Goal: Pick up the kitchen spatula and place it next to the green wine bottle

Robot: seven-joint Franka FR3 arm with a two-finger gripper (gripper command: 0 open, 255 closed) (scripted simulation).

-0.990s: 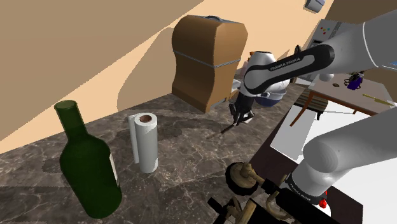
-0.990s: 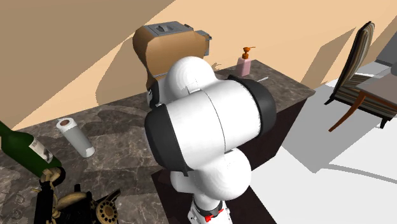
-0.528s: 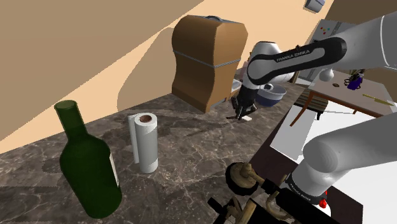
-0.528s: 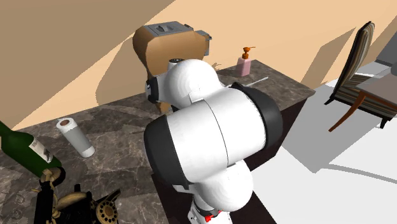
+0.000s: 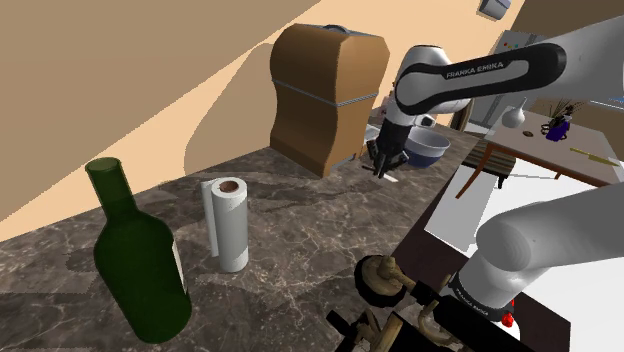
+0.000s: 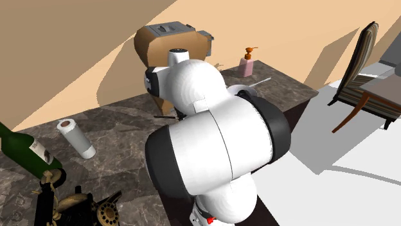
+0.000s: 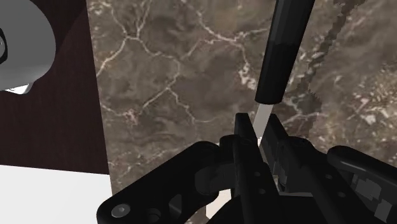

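Evidently the gripper (image 7: 254, 127) is clamped on the spatula (image 7: 283, 51): in the wrist view its two black fingers (image 7: 240, 127) pinch the thin pale neck just below the round black handle, which juts out past the fingertips over the marbled bench (image 5: 300, 240). In the shoulder view the gripper (image 5: 385, 165) hangs at the far end of the bench, well apart from the green wine bottle (image 5: 140, 260) at that view's lower left. The spatula looks light, stiff and slim, so weight should be no trouble. The hold is narrow and off-centre on a smooth flat strip, though, so the handle could swivel or slip in a quick swing. A grip nearer the handle would likely sit steadier.
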